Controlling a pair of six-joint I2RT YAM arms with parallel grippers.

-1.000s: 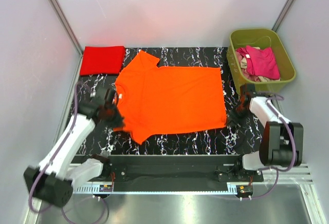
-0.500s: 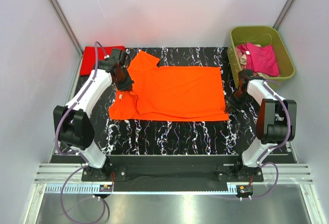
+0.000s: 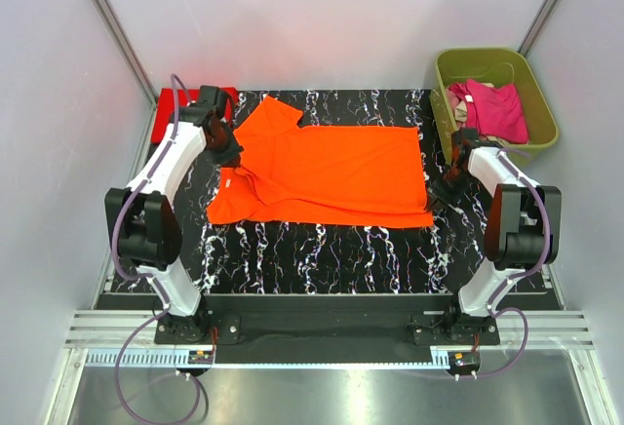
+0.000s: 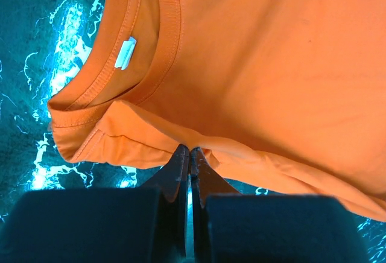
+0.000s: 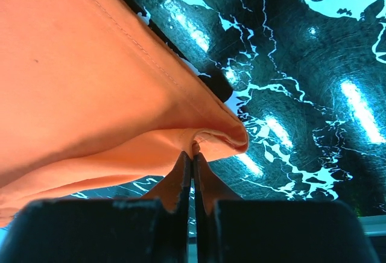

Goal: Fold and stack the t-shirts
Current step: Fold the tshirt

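A bright orange t-shirt (image 3: 331,172) lies spread across the black marbled table (image 3: 322,250), its near part doubled back over itself. My left gripper (image 3: 230,155) is shut on a fold of this shirt at its left end. In the left wrist view the gripper (image 4: 190,149) pinches the cloth just below the collar and its white label (image 4: 125,55). My right gripper (image 3: 436,194) is shut on the shirt's near right corner, and the right wrist view shows its tips (image 5: 193,153) clamping the bunched hem. A folded red t-shirt (image 3: 166,105) lies at the back left, partly hidden by my left arm.
An olive-green tub (image 3: 483,53) stands at the back right, holding a magenta t-shirt (image 3: 497,108) and some beige cloth (image 3: 455,111). White walls close in the table on three sides. Bare table shows in front of the orange shirt.
My left gripper has swung from the near left to the back left, carrying the shirt's near sleeve and edge over the body. The right gripper shifted slightly back with its corner.
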